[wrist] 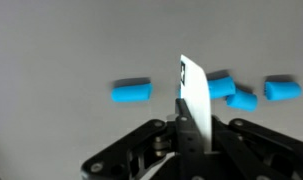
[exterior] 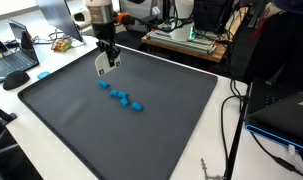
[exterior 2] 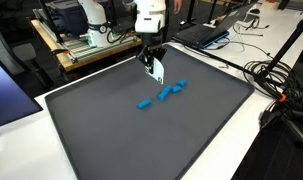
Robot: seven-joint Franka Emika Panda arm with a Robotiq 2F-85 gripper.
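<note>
The pincer (wrist: 191,128) was clamped on a white card (wrist: 195,88), its fingers closed well down over the card's faces so that the sheet stood up edge-on in the wrist view. In both exterior views the card (exterior: 100,65) hung from the fingers, above the dark mat (exterior: 141,140) and clear of it, near the mat's far edge.

The card looked thin, light and fairly stiff. It showed no sag, but a sheet like that would probably bend or slip sideways if pushed flat-on, and its smooth faces give little friction. An edge grip with the pads well onto the faces seemed the safest hold; the fingers reached well onto the faces here, though the free end could swing.

A short row of blue blocks (exterior: 119,96) lay on the mat just below and beside the card, the nearest one close to it. They looked small, light and easy to knock.

The mat (exterior 2: 141,140) offered broad open room toward its near side. The tabletop (exterior 2: 16,140) rimmed it in white, with cables (exterior 2: 281,90) and a laptop (exterior: 16,60) beyond the edges.
</note>
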